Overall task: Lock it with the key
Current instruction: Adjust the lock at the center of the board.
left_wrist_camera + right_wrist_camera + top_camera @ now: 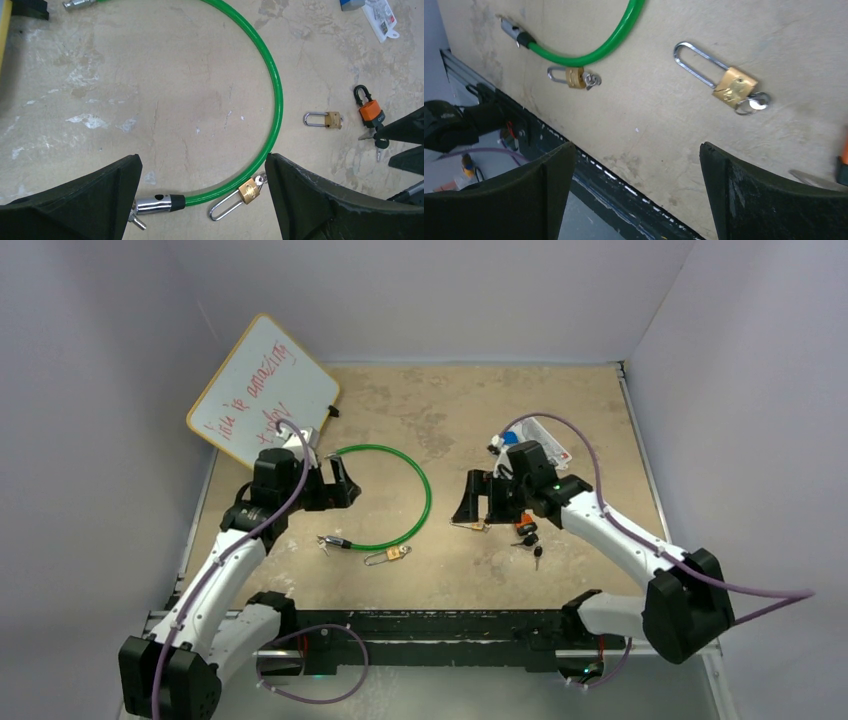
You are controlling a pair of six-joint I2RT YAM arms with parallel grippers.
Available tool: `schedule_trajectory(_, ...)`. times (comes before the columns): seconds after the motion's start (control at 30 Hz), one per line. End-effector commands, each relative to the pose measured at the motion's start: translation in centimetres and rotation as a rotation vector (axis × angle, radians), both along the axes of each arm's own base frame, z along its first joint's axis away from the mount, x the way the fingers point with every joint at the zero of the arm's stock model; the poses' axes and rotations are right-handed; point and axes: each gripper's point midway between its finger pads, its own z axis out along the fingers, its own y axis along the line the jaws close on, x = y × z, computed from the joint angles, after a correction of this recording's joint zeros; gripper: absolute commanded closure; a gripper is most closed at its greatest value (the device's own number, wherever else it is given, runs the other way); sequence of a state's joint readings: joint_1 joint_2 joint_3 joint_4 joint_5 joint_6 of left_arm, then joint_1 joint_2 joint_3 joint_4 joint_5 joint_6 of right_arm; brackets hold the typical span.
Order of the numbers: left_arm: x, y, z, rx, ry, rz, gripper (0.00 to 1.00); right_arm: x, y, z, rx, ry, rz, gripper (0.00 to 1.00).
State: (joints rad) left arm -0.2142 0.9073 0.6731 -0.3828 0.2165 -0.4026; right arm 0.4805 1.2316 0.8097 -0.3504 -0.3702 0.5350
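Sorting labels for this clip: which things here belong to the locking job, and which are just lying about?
Likely job: brass padlock by the cable; second brass padlock with key; orange padlock; green cable.
Lying about: whiteboard; packet.

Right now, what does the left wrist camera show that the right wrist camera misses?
Only the left wrist: the cable's far metal end and a white packet. Only the right wrist: the black rail at the table's near edge. Both: the green cable, the brass padlock beside it and the brass padlock lying apart.
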Motion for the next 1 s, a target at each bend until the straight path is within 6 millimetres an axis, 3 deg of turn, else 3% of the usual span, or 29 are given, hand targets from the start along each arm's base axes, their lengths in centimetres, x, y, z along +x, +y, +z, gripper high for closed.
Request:
schedule_trajectory(0.0, -0.7, -0.9, -1.1, -0.092, 0.056, 0.015, 0.0, -1.1, 3.1, 0.3, 0.004, -0.035, 0.162, 0.09)
schedule_trajectory(0.23, -2.8, -1.3, -4.0, -0.212, 0.147, 0.096, 0.01, -3.2, 7.9, -0.7, -0.063, -0.105, 0.361, 0.18)
schedule_trajectory(0.37, -3.6, 0.0, -4.4, -0.181, 0.155, 0.167, 0.02, -5.2, 10.9, -1.8, -0.077, -0.172, 0.509, 0.2)
schedule_trajectory(0.5, -3.8, 1.4, -3.1, -0.159, 0.113, 0.239, 0.02, -5.7, 12.8, -2.8, -0.053, -0.174, 0.591, 0.21)
schedule_trajectory(0.77, -4.2, 1.7, -0.9, -0.178, 0.074, 0.263, 0.02, -3.3, 15.7, -4.7, -0.083, -0.137, 0.573, 0.2)
schedule_trajectory(0.97, -4.2, 3.6, 2.5, -0.134, -0.011, 0.334, 0.02, -2.2, 17.1, -6.8, -0.113, -0.104, 0.586, 0.16)
